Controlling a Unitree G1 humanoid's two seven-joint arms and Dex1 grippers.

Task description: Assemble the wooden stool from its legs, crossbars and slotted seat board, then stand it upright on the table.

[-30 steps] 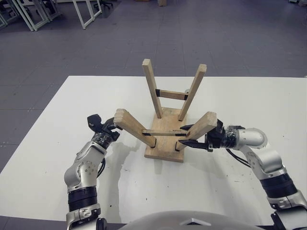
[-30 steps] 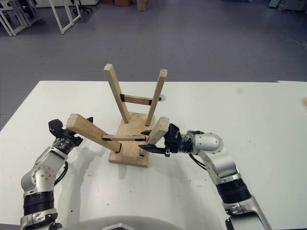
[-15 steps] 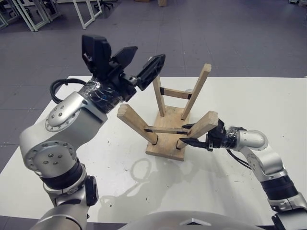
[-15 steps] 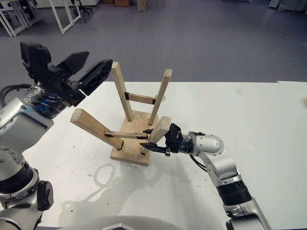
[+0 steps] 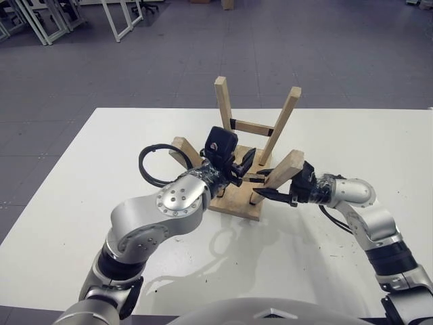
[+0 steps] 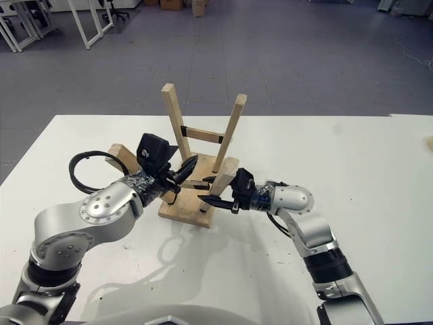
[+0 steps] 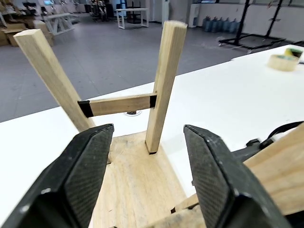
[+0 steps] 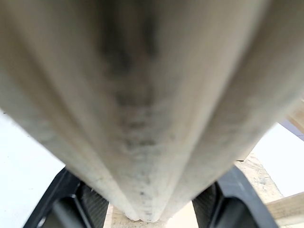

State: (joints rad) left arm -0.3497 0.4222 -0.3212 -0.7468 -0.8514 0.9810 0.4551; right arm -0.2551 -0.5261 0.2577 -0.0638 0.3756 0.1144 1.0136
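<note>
A white table (image 5: 352, 135) stands on the grey floor of a workshop, with white metal frames (image 5: 40, 17) at the upper left of the head view. At the centre of the frame the wooden stool lies upside down, its slotted seat board (image 5: 237, 202) flat on the table and its four legs pointing up. The two far legs (image 5: 223, 108) (image 5: 287, 115) lean slightly away from each other, joined by the far crossbar (image 5: 254, 126) with dark ends.

Lower in the frame, the near left leg (image 5: 181, 147) and the near right leg (image 5: 287, 169) splay outwards. The near crossbar (image 6: 198, 184) runs between them, partly hidden by the left arm. The left gripper (image 5: 241, 164) hangs over the middle of the stool, just above that crossbar. Its two black fingers (image 7: 88, 175) are partly open, and the left wrist view looks between them at the far legs and the seat board.

The right gripper (image 5: 270, 187) comes in from the right of the frame and pinches the near right leg close to the near crossbar. In the right wrist view, the leg runs between its dark pads (image 8: 76, 199). A roll of tape (image 7: 283, 61) lies on the table at the upper right of the left wrist view.
</note>
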